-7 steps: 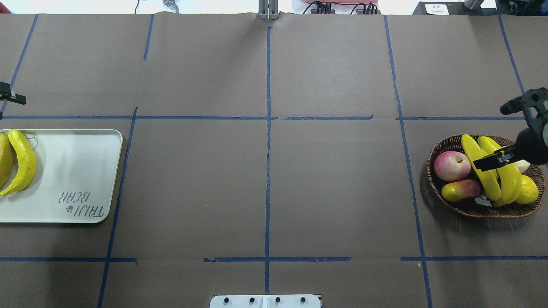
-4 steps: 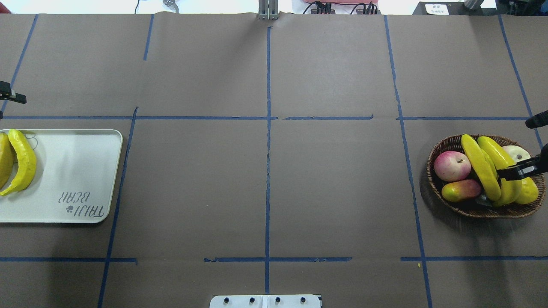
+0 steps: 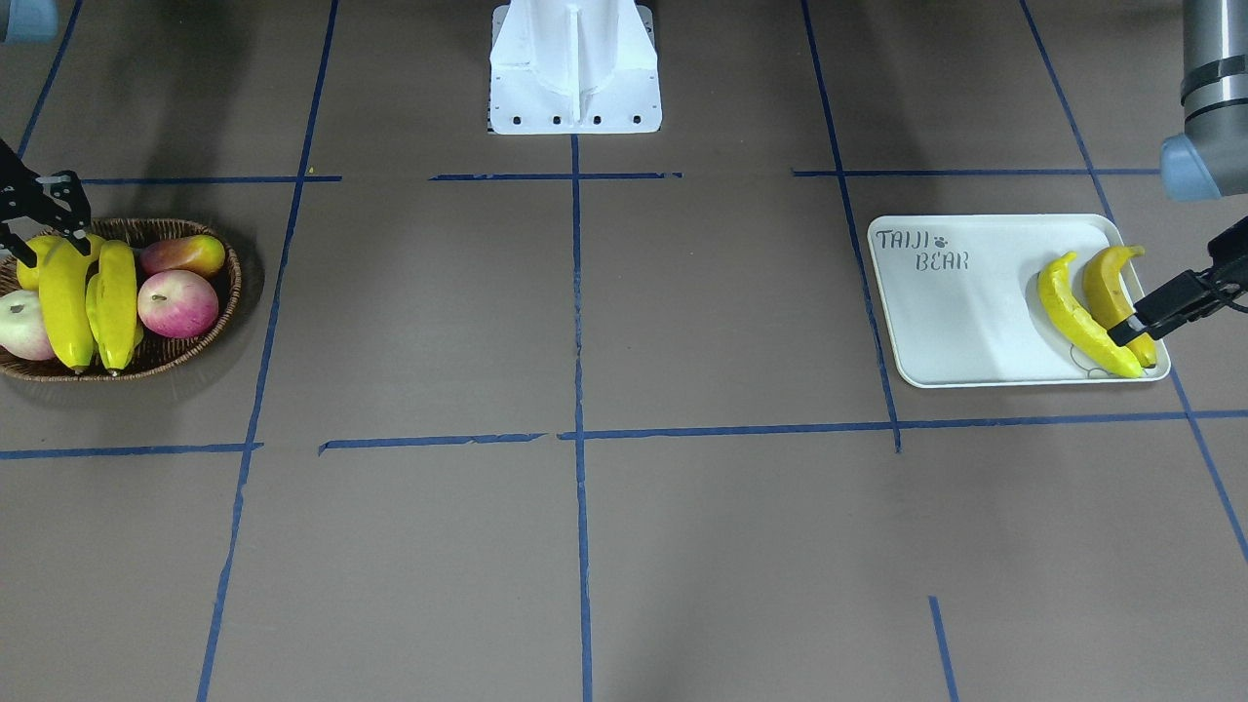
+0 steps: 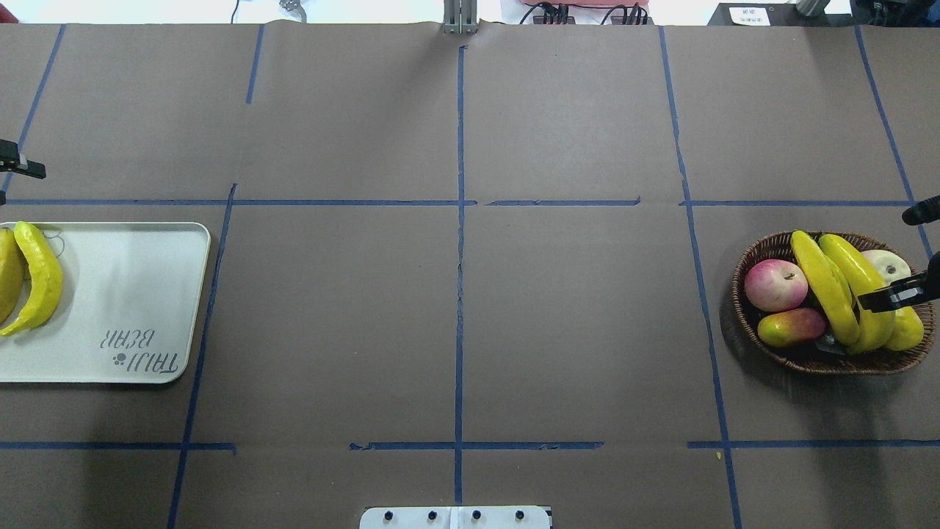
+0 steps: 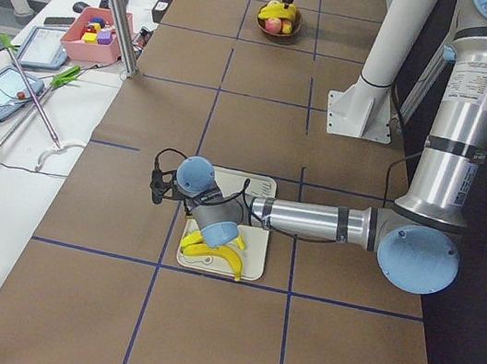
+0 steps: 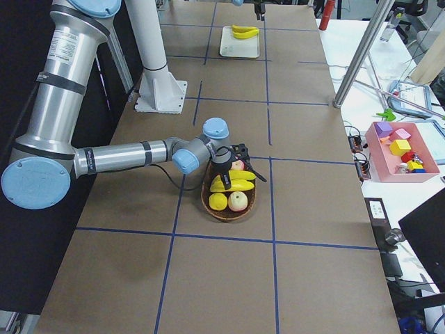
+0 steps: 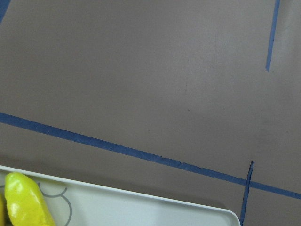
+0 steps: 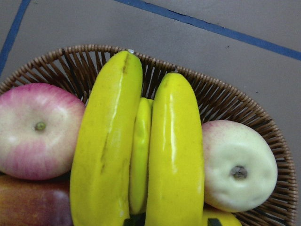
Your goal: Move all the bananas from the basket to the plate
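The brown wicker basket (image 4: 764,338) stands at the table's right end and holds two yellow bananas (image 4: 822,283) (image 4: 855,275) lying side by side. My right gripper (image 4: 877,297) hangs open over the right-hand banana's middle, with nothing in it. In the right wrist view both bananas (image 8: 108,141) (image 8: 176,150) fill the middle of the frame. The white plate (image 4: 132,294) lies at the left end with two bananas (image 4: 40,283) (image 4: 7,279) on its outer end. My left gripper (image 3: 1131,327) hovers open and empty past the plate's far edge.
The basket also holds a red apple (image 4: 775,284), a mango (image 4: 789,327), a pale apple (image 4: 885,263) and a round yellow fruit (image 4: 907,330). The robot's white base (image 3: 575,68) stands at the middle of the near edge. Blue tape lines grid the brown table.
My right gripper has drawn back toward the right edge, from over both bananas to the right-hand one, uncovering the pale apple. The left gripper and the plate's bananas have not moved.
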Motion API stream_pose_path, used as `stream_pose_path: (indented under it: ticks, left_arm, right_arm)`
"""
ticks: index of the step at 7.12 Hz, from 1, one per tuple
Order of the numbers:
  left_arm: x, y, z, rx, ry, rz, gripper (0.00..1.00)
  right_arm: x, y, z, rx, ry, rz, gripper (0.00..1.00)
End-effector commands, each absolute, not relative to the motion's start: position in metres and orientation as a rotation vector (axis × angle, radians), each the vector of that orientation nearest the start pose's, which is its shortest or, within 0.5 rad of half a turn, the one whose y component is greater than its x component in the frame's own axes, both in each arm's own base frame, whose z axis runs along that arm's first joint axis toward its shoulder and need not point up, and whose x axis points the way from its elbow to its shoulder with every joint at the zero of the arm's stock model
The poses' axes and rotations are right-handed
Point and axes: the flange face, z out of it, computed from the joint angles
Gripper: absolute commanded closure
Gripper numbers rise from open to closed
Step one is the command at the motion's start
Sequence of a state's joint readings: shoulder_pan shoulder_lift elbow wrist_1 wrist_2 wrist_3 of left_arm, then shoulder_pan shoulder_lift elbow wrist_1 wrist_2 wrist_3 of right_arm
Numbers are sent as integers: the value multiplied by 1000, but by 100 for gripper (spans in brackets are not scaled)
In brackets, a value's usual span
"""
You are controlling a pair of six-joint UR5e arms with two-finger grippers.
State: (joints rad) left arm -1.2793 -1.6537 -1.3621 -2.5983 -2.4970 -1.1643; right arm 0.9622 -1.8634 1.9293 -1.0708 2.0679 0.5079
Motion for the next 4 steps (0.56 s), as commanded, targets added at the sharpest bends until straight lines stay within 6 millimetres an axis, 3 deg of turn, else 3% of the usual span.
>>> stream_pose_path:
  ticks: [1,4]
  left_arm:
    - [102,-526,594,50,1195,-350,0]
    - [102,-525,594,53,1197,-348,0]
  right_arm:
    - [-162,-383,578,197,-693,-232,39]
    - [-162,-382,575,198,-697,-227,41]
